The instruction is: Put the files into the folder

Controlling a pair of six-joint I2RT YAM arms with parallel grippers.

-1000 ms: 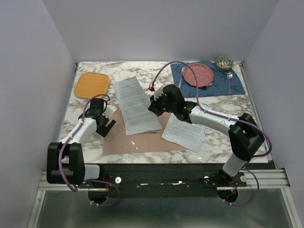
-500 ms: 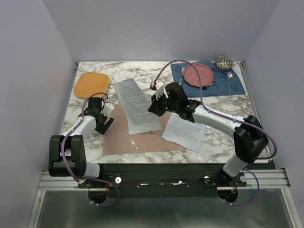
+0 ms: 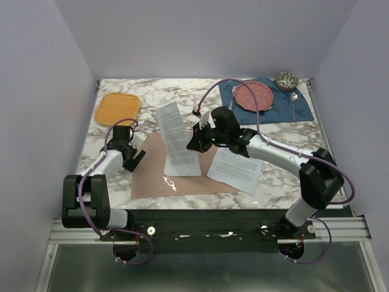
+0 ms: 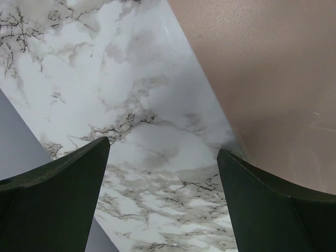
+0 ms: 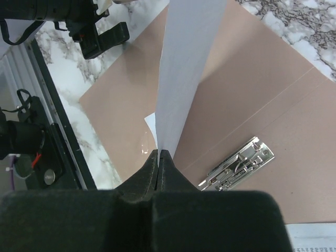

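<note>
The folder (image 3: 151,177) lies open and flat on the marble, pinkish-brown, its metal clip (image 5: 239,164) at the spine. My right gripper (image 3: 193,145) is shut on the edge of one file (image 3: 175,135), a white printed sheet held lifted and tilted over the folder. In the right wrist view this file (image 5: 189,63) rises edge-on from the right gripper (image 5: 164,153). The other file (image 3: 236,170) rests flat, overlapping the folder's right edge. My left gripper (image 3: 137,159) stands open and empty beside the folder's left edge. In the left wrist view the left gripper (image 4: 163,146) frames bare marble, the folder (image 4: 273,79) to its right.
An orange woven mat (image 3: 118,107) sits at the back left. At the back right a blue placemat (image 3: 302,111) carries a pink plate (image 3: 254,96) and a spoon (image 3: 294,100), with a patterned bowl (image 3: 287,79) behind it. Walls enclose three sides.
The held sheet has swung up from lying nearly flat to a steep tilt and shifted towards the near side over the folder. The left arm has barely moved.
</note>
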